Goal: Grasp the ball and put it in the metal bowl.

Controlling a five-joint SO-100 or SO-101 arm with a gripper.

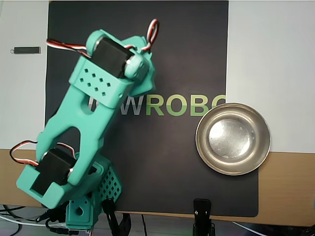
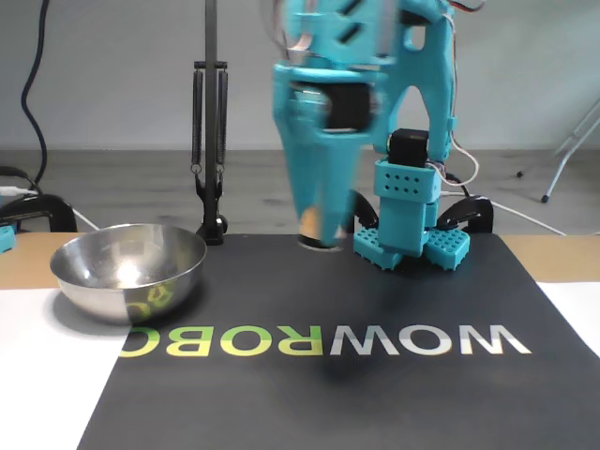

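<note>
In the fixed view the teal gripper [image 2: 320, 240] hangs a little above the black mat, blurred by motion. It is shut on the ball [image 2: 310, 225], which shows as a small tan patch between the fingers. The metal bowl [image 2: 131, 291] stands to the left of the gripper, about one bowl-width away, and nothing lies in it. In the overhead view the arm [image 1: 93, 108] reaches from the lower left base up over the logo's first letters. Its wrist covers the fingers and the ball there. The metal bowl [image 1: 203, 139] sits right of the logo, on the mat's right edge.
A black mat [image 1: 177, 59] with a WOWROBO logo lies over white paper and a wooden table. A black clamp [image 1: 203, 216] sits on the near edge and a small dark stick [image 1: 27, 50] at the far left. A thin black stand [image 2: 210, 141] rises behind the bowl.
</note>
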